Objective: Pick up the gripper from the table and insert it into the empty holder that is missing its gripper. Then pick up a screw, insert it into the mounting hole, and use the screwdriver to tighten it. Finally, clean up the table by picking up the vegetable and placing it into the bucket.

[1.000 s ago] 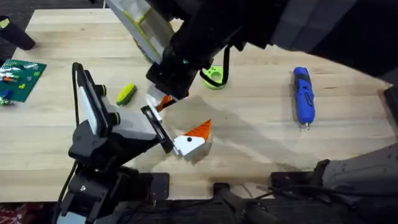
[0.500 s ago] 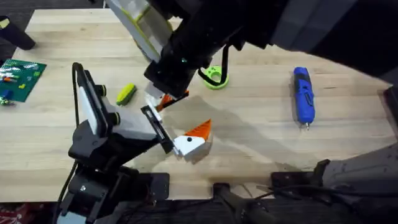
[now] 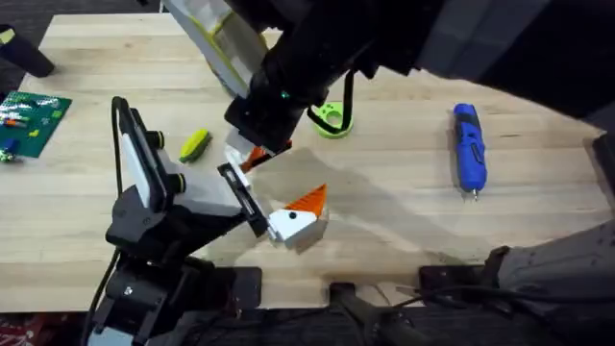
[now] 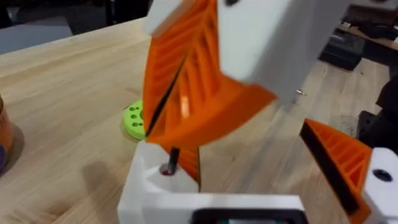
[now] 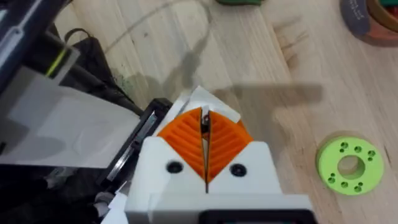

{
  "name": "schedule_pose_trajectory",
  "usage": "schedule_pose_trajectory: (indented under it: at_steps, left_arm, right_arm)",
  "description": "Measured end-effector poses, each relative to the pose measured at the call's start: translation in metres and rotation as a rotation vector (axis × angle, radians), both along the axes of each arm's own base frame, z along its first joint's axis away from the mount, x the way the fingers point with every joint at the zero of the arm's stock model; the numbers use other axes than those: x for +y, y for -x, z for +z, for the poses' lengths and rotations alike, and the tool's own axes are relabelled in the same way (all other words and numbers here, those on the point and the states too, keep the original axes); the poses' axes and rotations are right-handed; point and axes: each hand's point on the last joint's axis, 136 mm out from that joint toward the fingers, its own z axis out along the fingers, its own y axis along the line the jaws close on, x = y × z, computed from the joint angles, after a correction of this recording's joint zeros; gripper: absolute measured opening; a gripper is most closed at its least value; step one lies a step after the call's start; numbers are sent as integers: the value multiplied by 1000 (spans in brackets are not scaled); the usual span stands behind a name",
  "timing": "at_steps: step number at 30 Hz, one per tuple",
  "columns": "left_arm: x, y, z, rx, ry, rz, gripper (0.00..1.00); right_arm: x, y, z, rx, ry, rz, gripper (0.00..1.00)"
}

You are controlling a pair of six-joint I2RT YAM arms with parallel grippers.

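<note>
holder (image 3: 159, 187): nearest the arm bases, at the left arm's end; its rail carries 2 grippers.
left claw (image 4: 267, 180): seems to be the holder's own pair, spread wide with nothing between.
gripper (image 4: 155, 193): seated on the holder's rail, hole upward; twin (image 3: 300, 216) at the rail's other end.
right claw (image 5: 204, 134): pads pinched on 1 screw (image 4: 172, 157), just above the gripper's hole.
step: screw insertion. Next, lower the screw straight in, then release.
beyond holder: 1 vegetable (image 3: 195, 144), 1 green ring (image 3: 332, 120), 1 screwdriver (image 3: 468, 149), all on the desk (image 3: 404, 221).

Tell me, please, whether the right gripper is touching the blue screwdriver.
Apart. The overhead view shows the screwdriver lying alone on the table, bare wood between it and the right gripper, which pinches a screw.
</note>
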Motion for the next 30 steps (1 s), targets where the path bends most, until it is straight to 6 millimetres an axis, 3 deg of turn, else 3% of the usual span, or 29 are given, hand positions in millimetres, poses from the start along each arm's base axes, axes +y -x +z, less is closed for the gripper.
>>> schedule_pose_trajectory:
  at_steps: [7, 12, 17, 20, 25, 28, 30]
  left_arm:
    - [0, 0, 0, 5, 2, 1, 986]
    - [0, -1, -1, 14, 6, 5, 986]
    - [0, -1, -1, 14, 7, 5, 986]
    - [1, -1, -1, 15, 7, 9, 986]
    - [1, -1, -1, 15, 6, 10, 986]
    - [1, -1, -1, 15, 6, 11, 986]
    - [1, -2, -1, 16, 6, 13, 986]
  right_arm:
    - [4, -3, -22, 31, 43, 0, 11]
    - [5, -3, -23, 31, 43, 0, 11]
    - [5, -3, -23, 32, 44, -1, 342]
    - [2, -9, -24, 17, 53, -19, 630]
    - [0, -12, -24, 16, 57, -30, 689]
    - [-1, -13, -24, 10, 60, -37, 797]
    - [-3, -18, -24, -4, 67, -47, 955]
